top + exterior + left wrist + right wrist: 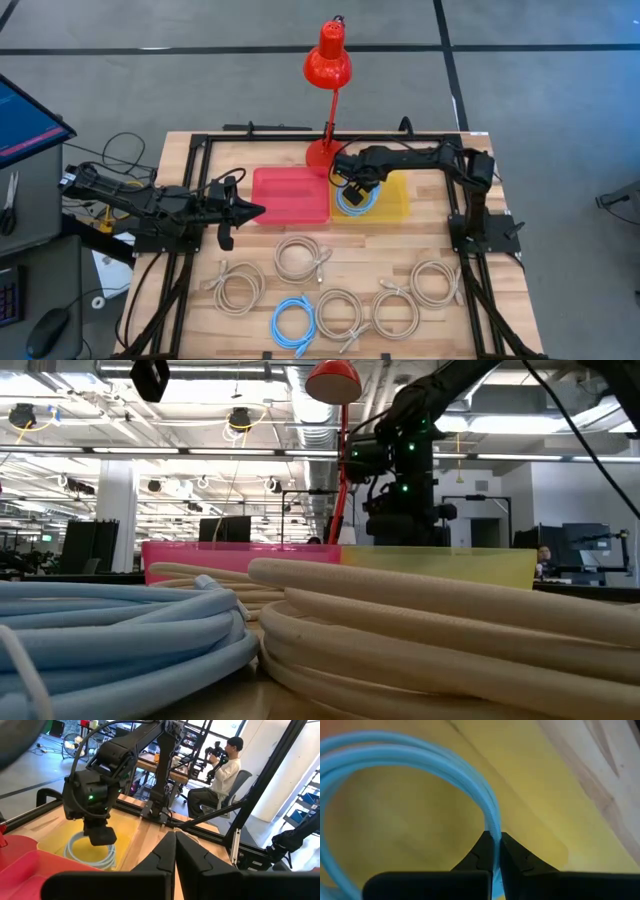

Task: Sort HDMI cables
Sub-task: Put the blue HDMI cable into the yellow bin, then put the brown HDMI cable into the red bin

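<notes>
Yellow bin: we see the yellow bin [395, 196] at the back of the counter [180, 160], touching the pink bin [290, 195] on its left. A light blue coil [354, 199] lies flat in its left half.
Pink bin: we can make out nothing lying in it from above.
Right end effector: we find the right end effector [494, 851] down in the yellow bin, its fingers pressed together on a strand of the light blue coil, which arcs away from the tips over the yellow floor.
Left end effector: we see the left end effector [255, 210] closed with nothing between its fingers, tips level and high above the pink bin's left edge.
Cables on the counter: six coils lie flat at the front, each apart from the rest. We count five cream coils [301, 257], [238, 285], [338, 311], [396, 311], [434, 282] and a second blue coil [293, 322] in the front row.
Lie of the coils: round loops, so we read no long axis; short plug ends stick out of the cream ones at various angles.
Surroundings: a red desk lamp [328, 62] stands behind the bins, its base at the pink bin's back right corner. A black frame [195, 190] rims the counter.
Beyond the counter: a seated person [220, 777] shows in the left wrist view.
</notes>
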`<action>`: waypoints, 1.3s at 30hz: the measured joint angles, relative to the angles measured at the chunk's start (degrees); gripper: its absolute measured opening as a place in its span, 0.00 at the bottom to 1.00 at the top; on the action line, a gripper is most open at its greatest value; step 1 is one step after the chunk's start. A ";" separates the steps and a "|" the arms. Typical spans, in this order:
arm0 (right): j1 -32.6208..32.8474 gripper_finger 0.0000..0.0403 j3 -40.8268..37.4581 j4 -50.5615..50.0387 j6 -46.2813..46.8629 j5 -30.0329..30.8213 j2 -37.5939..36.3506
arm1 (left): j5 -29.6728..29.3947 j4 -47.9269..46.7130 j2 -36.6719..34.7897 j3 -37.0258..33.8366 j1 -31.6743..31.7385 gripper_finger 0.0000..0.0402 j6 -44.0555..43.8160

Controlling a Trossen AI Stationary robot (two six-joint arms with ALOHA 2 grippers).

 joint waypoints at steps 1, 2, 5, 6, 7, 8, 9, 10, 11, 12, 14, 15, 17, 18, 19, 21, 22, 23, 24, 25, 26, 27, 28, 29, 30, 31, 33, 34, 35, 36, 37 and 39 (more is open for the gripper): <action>0.00 0.00 0.00 0.01 0.01 -0.01 0.06 | 0.01 0.00 0.00 0.00 0.00 0.02 0.00; 0.00 0.00 0.00 0.16 0.00 0.03 0.03 | 0.00 -0.01 0.00 0.00 0.00 0.02 0.00; 0.00 0.00 0.00 1.55 0.02 0.09 0.01 | 0.01 0.00 0.00 0.00 0.00 0.02 0.00; -0.06 0.01 0.00 1.56 0.02 0.08 0.01 | 0.01 -0.02 0.00 0.00 0.00 0.02 0.00; -0.13 0.02 0.00 1.41 0.02 0.02 -0.01 | 0.01 -0.02 0.00 0.00 0.00 0.02 0.00; -0.13 0.04 0.00 1.12 0.01 0.00 -0.01 | 0.01 -0.02 0.00 0.00 0.00 0.02 0.00; -0.13 0.06 0.00 0.59 0.02 0.00 -0.01 | 0.00 -0.02 0.00 0.00 -0.02 0.02 0.00; -0.13 0.09 0.00 -0.03 0.00 0.00 -0.01 | 0.01 -0.02 0.00 0.00 0.00 0.02 0.00; -0.13 0.12 0.00 -0.52 0.00 0.04 -0.01 | 0.01 -0.02 0.00 0.00 0.00 0.02 0.00; -0.13 0.15 0.00 -0.85 0.00 0.00 -0.01 | 0.00 -0.02 0.00 0.00 0.00 0.02 0.00; -0.13 0.20 0.00 -1.27 0.00 0.00 -0.02 | 0.00 -0.02 0.00 0.00 0.00 0.02 0.00; -0.13 0.22 0.00 -1.27 0.00 0.02 -0.03 | 0.02 -0.02 0.00 0.00 0.00 0.02 0.00; -0.13 0.26 0.00 -1.27 -0.34 0.01 -0.03 | 0.01 -0.04 0.00 0.00 0.00 0.02 0.00; -0.13 0.27 0.06 -1.39 -1.10 0.02 -0.03 | 0.01 -0.04 0.00 0.00 0.00 0.02 0.00; -0.05 0.29 0.32 -1.94 -1.71 0.00 -0.03 | 0.02 -0.04 0.00 0.00 -0.02 0.02 0.00; 0.35 0.30 1.51 -3.23 -3.15 0.01 -0.03 | 0.02 -0.04 0.00 0.00 0.00 0.02 0.00; 0.70 0.30 2.45 -4.07 -3.89 0.06 -0.03 | 0.00 -0.04 0.00 0.00 0.00 0.02 0.00; 1.06 0.30 3.43 -5.14 -4.52 0.03 -0.14 | 0.02 -0.04 0.00 0.00 -0.01 0.02 0.00; 1.44 0.30 4.31 -6.01 -5.24 0.01 -0.58 | 0.00 -0.04 0.00 0.00 0.00 0.02 0.00; 1.94 0.29 5.31 -6.73 -5.86 0.02 -1.10 | 0.00 -0.04 0.00 0.00 -0.01 0.02 0.00; 2.44 0.29 6.39 -6.71 -6.34 0.02 -1.75 | 0.01 -0.04 0.00 0.00 0.00 0.02 0.00; 2.80 0.28 7.17 -6.25 -6.71 0.02 -2.67 | 0.02 -0.04 0.00 0.00 -0.01 0.02 0.00; 3.17 0.27 7.88 -6.35 -6.84 0.06 -3.69 | 0.00 -0.04 0.00 0.00 -0.02 0.02 0.00; 3.63 0.26 8.64 -6.35 -6.86 0.19 -4.81 | 0.02 -0.02 0.00 0.00 0.00 0.02 0.00; 3.99 0.26 9.44 -5.82 -6.87 0.22 -5.90 | 0.02 -0.04 0.00 0.00 0.00 0.02 0.00; 4.34 0.25 10.02 -5.37 -6.86 0.23 -7.16 | 0.02 -0.04 0.00 0.00 -0.02 0.02 0.00; 5.25 0.24 10.82 -4.87 -6.86 0.23 -10.00 | 0.02 -0.01 -0.02 0.00 -0.02 0.02 0.00; 5.67 0.23 11.03 -4.27 -6.84 0.20 -11.55 | 0.01 -0.02 -0.02 0.00 0.00 0.02 0.00; 6.15 0.23 11.08 -3.87 -6.66 0.19 -13.14 | 0.02 -0.03 -0.02 0.00 -0.02 0.02 0.00; 6.74 0.22 11.08 -3.50 -6.21 0.15 -14.65 | 0.02 0.01 -0.02 0.00 -0.01 0.02 0.00; 7.36 0.22 11.08 -3.06 -5.69 0.15 -16.21 | 0.00 0.02 -0.02 0.00 0.00 0.02 0.00; 8.78 0.21 11.08 -3.10 -5.41 -0.03 -19.31 | 0.02 0.02 -0.02 0.00 -0.02 0.02 0.00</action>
